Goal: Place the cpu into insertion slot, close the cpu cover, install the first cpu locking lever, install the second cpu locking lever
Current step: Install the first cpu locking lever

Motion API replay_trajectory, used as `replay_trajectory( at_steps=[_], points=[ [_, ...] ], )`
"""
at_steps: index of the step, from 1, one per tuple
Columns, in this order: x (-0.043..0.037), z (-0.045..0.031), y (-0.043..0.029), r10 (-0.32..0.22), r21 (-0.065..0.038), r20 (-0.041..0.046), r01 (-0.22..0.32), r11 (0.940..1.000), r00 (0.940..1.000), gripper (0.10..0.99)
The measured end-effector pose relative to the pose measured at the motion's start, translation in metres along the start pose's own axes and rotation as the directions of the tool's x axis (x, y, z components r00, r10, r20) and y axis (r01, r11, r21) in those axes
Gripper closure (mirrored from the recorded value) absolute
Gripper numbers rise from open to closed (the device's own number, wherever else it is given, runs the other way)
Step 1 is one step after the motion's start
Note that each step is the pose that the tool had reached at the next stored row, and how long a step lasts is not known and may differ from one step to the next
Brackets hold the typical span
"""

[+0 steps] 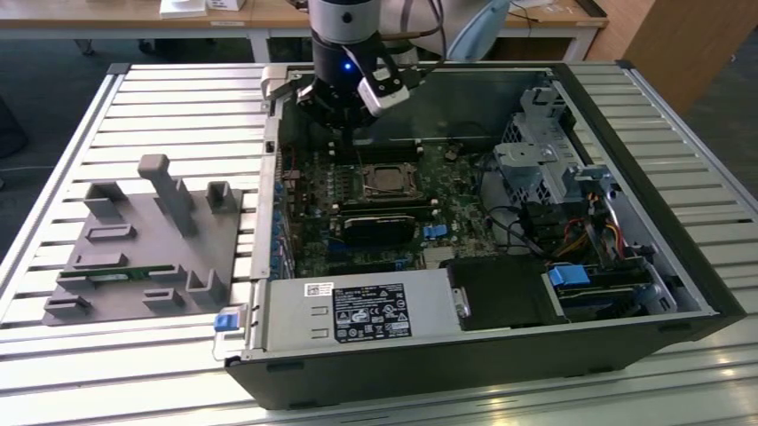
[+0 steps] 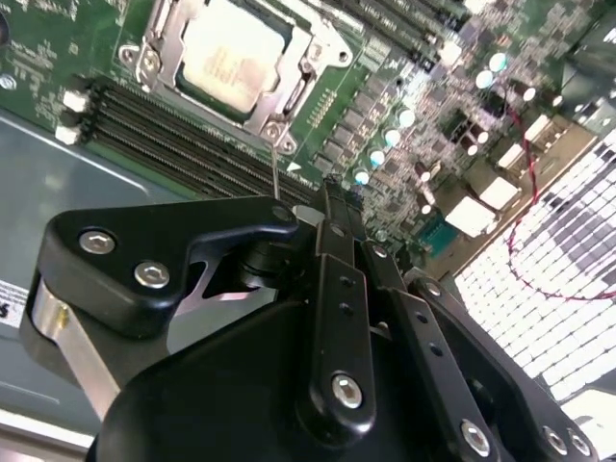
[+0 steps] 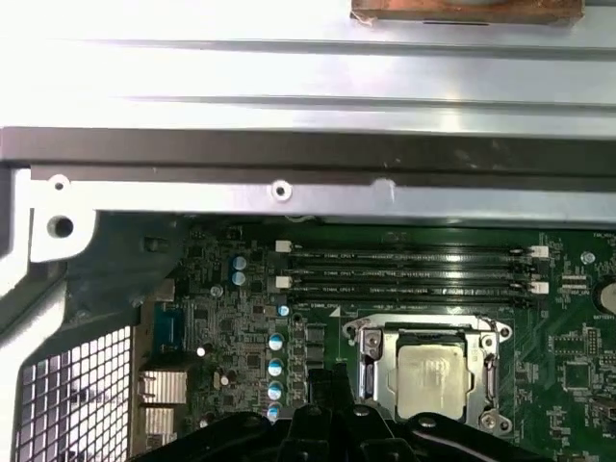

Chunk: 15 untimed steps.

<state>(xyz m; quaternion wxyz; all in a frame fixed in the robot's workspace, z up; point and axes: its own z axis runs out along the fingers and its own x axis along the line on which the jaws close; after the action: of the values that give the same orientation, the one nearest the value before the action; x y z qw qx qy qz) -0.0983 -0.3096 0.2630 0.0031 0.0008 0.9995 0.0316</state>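
On the exterior view's left, a grey moulded fixture (image 1: 148,244) with upright posts sits on the slatted white table (image 1: 71,133), and a small green module (image 1: 119,275) lies in one of its recesses. Just beside it, toward the exterior view's right, stands the open computer case (image 1: 663,266), its green motherboard (image 1: 314,240) facing up. The arm's black gripper (image 1: 335,124) hangs over the rear edge of the board, near the socket but not touching it; its fingers are clenched, bunched together in the second wrist view (image 2: 327,217) with nothing visibly between them. The cpu (image 1: 385,180) sits seated in the insertion slot (image 1: 367,171) near the board's middle; in both wrist views its pale metal top (image 2: 234,58) (image 3: 435,373) shows through the window of the cpu cover (image 2: 154,43) (image 3: 371,375), which lies flat around it. A thin lever wire (image 2: 274,166) rises by one socket corner. Black memory slots (image 3: 409,274) run beside the socket. Further right, the silver drive cage (image 1: 539,146) and blue connectors (image 1: 571,277) occupy the case's far side.
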Motion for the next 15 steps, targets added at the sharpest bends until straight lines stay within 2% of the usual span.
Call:
replay_trajectory(
  at_steps=[8,15],
  points=[
    [0.0028,0.0053,0.0126,-0.002,0.000,-0.0001,0.002,1.0000,1.0000,0.980],
    [0.0017,0.0061,0.0152,-0.002,0.000,-0.0002,0.002,1.0000,1.0000,0.980]
  ],
)
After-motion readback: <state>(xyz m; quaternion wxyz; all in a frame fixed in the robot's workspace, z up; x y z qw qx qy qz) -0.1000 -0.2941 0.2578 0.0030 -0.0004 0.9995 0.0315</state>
